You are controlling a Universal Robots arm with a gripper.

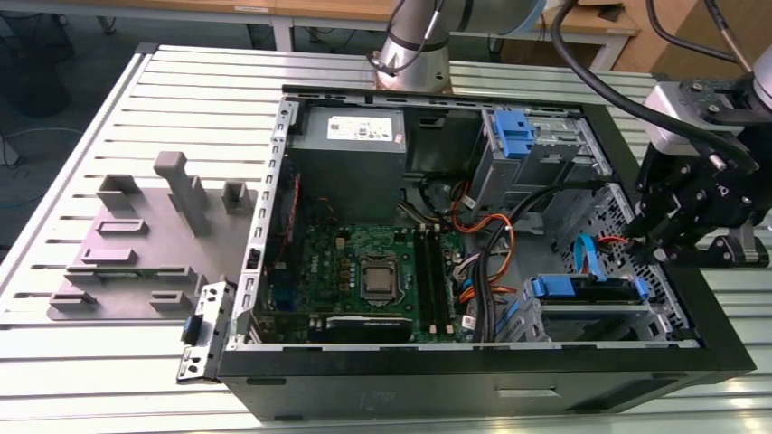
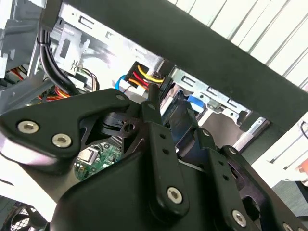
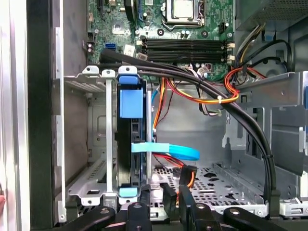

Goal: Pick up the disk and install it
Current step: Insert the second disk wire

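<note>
The disk (image 1: pixel 585 289) stands on edge in the drive cage (image 1: pixel 591 316) at the near corner of the open computer case, on the exterior view's right. In the first wrist view the disk (image 3: pixel 131 103) shows its blue rail between the cage's metal walls. My gripper (image 1: pixel 670 249) hangs over the case's wall on that same side, just beyond the cage. Its black fingers (image 3: pixel 147 202) are slightly apart with nothing between them, and the gripper (image 3: pixel 166 202) sits beside the disk's end, not around it. In the second wrist view the gripper (image 2: pixel 178 120) points into the case.
A grey power supply (image 1: pixel 350 131) fills the far corner, the motherboard (image 1: pixel 362 271) the middle. A blue bracket (image 1: pixel 513 136) sits in the far cage. Black, orange and blue cables (image 3: pixel 202 96) cross beside the disk's cage. A grey fixture plate (image 1: pixel 133 244) lies outside on the slatted table.
</note>
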